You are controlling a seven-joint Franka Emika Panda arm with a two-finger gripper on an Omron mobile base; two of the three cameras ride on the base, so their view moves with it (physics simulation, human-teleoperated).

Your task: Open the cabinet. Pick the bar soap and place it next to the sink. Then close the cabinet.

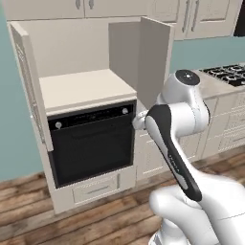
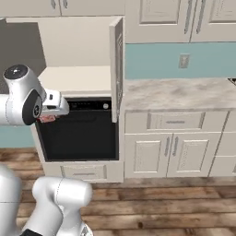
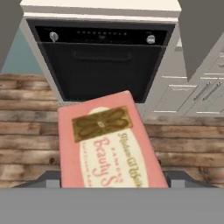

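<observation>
While both doors of the cabinet [image 1: 86,91] stand open in left base view, interior shelf is bare. Right base view: pink item at arm's wrist, w/ the shelf free for placing. Hand view: bar soap [image 3: 109,144] held betw. wide-set fingers, in front of oven [image 3: 100,57].
</observation>
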